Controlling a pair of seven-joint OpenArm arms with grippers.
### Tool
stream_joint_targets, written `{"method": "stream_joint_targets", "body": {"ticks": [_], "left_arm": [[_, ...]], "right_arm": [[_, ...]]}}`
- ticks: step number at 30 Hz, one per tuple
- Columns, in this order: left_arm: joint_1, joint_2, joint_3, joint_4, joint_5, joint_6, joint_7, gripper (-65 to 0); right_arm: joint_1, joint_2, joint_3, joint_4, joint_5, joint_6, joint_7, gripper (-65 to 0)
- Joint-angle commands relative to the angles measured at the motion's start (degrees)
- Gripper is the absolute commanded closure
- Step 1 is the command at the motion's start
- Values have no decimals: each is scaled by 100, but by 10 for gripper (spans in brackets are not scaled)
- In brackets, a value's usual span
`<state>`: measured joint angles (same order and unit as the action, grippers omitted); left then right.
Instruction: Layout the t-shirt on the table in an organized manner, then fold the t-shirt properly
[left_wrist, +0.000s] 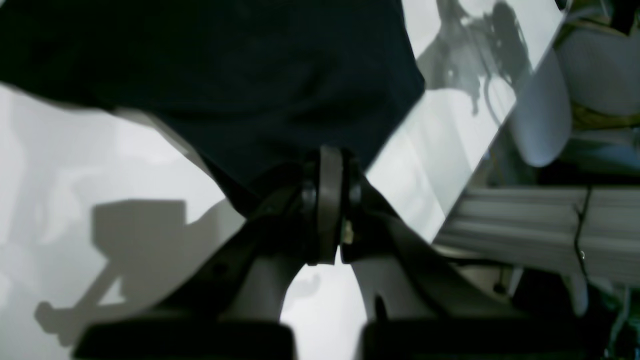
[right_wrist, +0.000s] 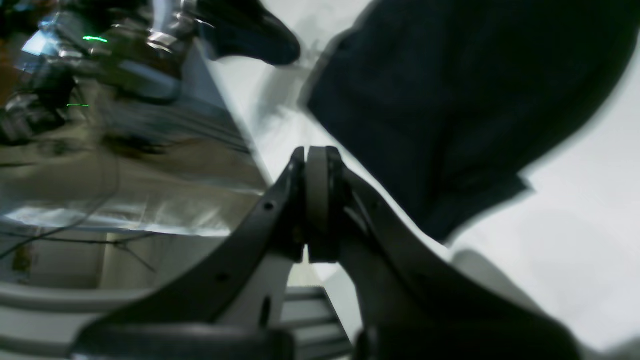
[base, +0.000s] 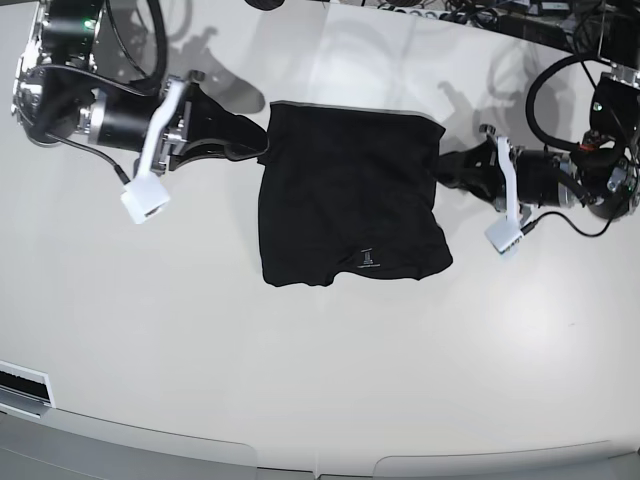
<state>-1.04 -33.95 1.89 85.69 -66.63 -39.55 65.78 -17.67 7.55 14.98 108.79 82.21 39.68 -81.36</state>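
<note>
The black t-shirt (base: 350, 190) lies as a rough rectangle in the middle of the white table (base: 300, 380), with a grey hem edge along its far side and a small grey logo near its front edge. My left gripper (base: 441, 166) is at the shirt's right edge. In the left wrist view its jaws (left_wrist: 330, 160) are shut and the t-shirt (left_wrist: 240, 75) lies on the table below them. My right gripper (base: 264, 142) is at the shirt's upper left edge. It (right_wrist: 316, 152) is shut, and the blurred t-shirt (right_wrist: 450, 100) passes just beside its right finger.
Cables and equipment line the table's far edge (base: 480, 15). White camera blocks hang from both wrists (base: 145, 200) (base: 503, 235). Past the table's side edge, the wrist views show shelving and clutter (left_wrist: 550, 225) (right_wrist: 100, 150).
</note>
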Motion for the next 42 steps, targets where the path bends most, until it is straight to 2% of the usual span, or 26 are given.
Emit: {"method": "stream_joint_targets", "body": {"ticks": [1,8,12,15,20,24,27,30,35,37,40,42], "left_arm": [[42,-98,-79,214,-160,-45,-87,0],[1193,-164,-212,1508,-138,-45,79,0],[1950,-164,-398,2315,79,-45,118,0],[2636,-162,-640,2717,321,-45,120,0],[3827,-160,-1174,3119,339,-45,232,0],[4752,-162,-1687,3211,345,-26,575,0],[5453,-162,-2107,3211,361,-22,588,0],[6039,-160,-2341,3209,361,81,466,0],[6653,-120,-2227,3200,507,103,144,0],[6725,-114,-2068,3139,778,129,-39,0],[6704,-114,-1727,2881,1172,426,-308,0],[6651,-116,-1445,2612,1493,494,-664,0]], "right_arm": [[-42,22,109,101,279,32,136,0],[-815,44,205,111,279,32,136,0],[-1283,107,205,247,279,32,136,0],[-1751,105,205,621,273,32,136,0],[-2627,105,223,1189,24,32,136,0],[-3211,105,385,1303,-393,32,136,0],[-3609,105,588,1303,-632,32,136,0],[-4015,105,730,1296,-1147,32,136,0],[-4579,105,715,1279,-2352,32,157,0],[-4728,103,715,1167,-2699,32,481,0],[-4769,105,715,717,-3029,32,706,0],[-4708,105,715,280,-3265,32,962,0]]}}
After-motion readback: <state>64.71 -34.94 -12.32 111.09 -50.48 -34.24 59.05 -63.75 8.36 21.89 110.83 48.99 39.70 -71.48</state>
